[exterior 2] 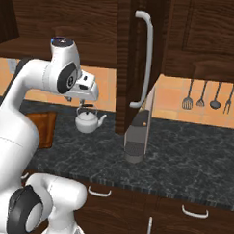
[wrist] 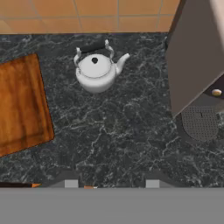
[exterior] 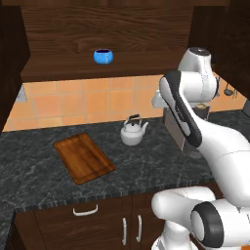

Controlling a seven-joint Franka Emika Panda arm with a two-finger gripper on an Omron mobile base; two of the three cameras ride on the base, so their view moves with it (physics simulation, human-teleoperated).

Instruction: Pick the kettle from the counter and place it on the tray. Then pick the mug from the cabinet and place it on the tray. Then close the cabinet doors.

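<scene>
Kettle (wrist: 96, 71) upright on counter (wrist: 122, 131), beside tray (wrist: 19, 103).
My gripper (wrist: 111, 183) hovers above the counter, fingers parted, grasping nothing.

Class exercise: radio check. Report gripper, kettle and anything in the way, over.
Gripper open, empty, high over counter. Kettle upright on counter, untouched, right of empty tray. Coffee machine close on kettle's spout side. Mug on cabinet shelf.

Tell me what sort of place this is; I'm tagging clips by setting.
A rendered home kitchen, most likely: a kettle on a dark stone counter, orange tiled backsplash, and cooking utensils hanging on the wall.
</scene>
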